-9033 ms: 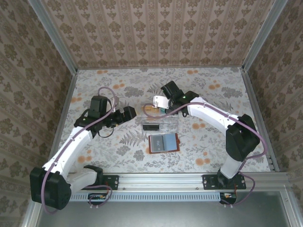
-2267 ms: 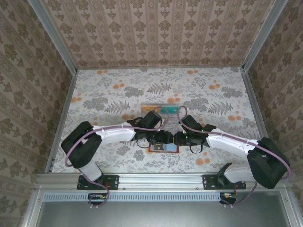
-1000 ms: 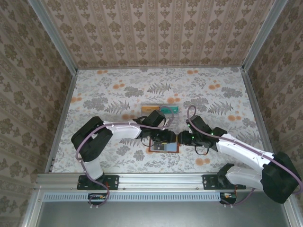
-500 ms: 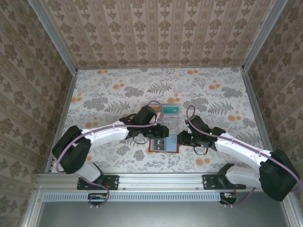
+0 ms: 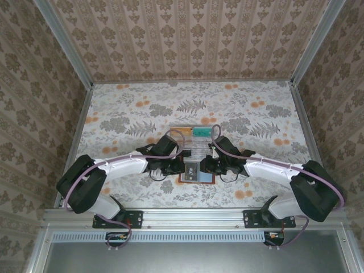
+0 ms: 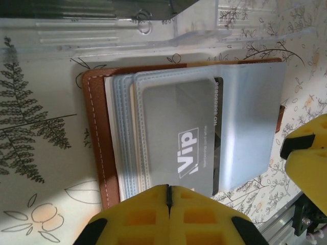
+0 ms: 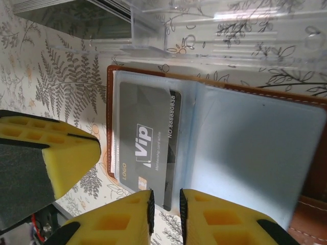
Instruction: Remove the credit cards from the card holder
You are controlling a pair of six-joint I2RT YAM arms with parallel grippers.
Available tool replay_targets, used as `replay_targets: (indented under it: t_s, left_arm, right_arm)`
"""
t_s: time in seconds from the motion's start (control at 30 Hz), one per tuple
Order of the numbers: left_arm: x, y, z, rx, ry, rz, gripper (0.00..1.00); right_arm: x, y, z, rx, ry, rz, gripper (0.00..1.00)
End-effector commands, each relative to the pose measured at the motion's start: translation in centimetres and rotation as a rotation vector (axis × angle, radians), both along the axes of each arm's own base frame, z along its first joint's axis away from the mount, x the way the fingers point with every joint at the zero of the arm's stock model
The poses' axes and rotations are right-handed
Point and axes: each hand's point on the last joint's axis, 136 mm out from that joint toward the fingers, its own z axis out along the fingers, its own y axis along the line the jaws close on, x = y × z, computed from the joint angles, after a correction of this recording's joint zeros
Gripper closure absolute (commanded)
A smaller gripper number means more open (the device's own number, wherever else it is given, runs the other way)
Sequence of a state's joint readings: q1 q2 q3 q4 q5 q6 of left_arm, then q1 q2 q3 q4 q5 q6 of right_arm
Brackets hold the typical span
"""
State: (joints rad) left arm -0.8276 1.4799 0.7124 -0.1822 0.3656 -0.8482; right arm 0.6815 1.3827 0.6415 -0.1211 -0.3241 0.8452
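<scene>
**A:** Starting at the left of the card holder (image 6: 94, 127), what is the left gripper (image 6: 168, 190) doing?

**B:** Its yellow fingers (image 6: 138, 214) are pressed flat together with no gap between them. The tips sit at the card holder's edge that faces away from the clear tray (image 6: 102, 35). It cannot be told whether anything thin is nipped in the seam.

**A:** And the card holder itself?

**B:** It lies open on the flowered table (image 5: 131, 114), grey-blue pockets up, with a brown leather rim around them. The black card (image 7: 145, 138), with a white "Vip" on it, lies in the pockets of its left half. The tray lies just beyond the card holder's far edge. At the tray's far side, away from the card holder, lie the orange card (image 5: 181, 132) and the teal card (image 5: 203, 132), with the orange one on the left.

**A:** And to the right of the card holder?

**B:** The right gripper (image 7: 164, 194) reaches in from that side. Its fingers stand a slim slit apart, and the black card's near end lines up with that slit. It cannot be told whether they pinch the card or merely hover at it.
</scene>
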Motion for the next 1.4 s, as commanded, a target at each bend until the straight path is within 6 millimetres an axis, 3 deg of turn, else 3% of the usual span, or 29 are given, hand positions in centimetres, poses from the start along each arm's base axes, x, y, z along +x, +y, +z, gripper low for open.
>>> replay_targets:
  t_s: [0.0,0.5,1.07,1.23,1.37]
  left_arm:
    - [0.3,-0.1,-0.4,0.005,0.000,0.001,1.00]
    - [-0.8,0.9,-2.9,0.049,0.056,0.017,1.00]
    - [-1.2,0.6,-3.1,0.049,0.062,0.012,1.00]
    - [-1.2,0.5,-3.1,0.049,0.062,0.010,1.00]
    - [-1.3,0.9,-3.3,0.069,0.067,0.018,1.00]
  right_arm:
    - [0.1,1.6,0.0,0.053,0.029,0.007,0.76]
    - [-0.3,1.9,-2.4,0.033,0.093,0.012,0.75]
    - [-0.3,2.3,-3.0,0.029,0.110,0.021,0.76]
    - [-0.4,2.4,-2.9,0.030,0.110,0.025,0.84]
    - [-0.6,2.0,-3.0,0.014,0.111,0.027,1.00]
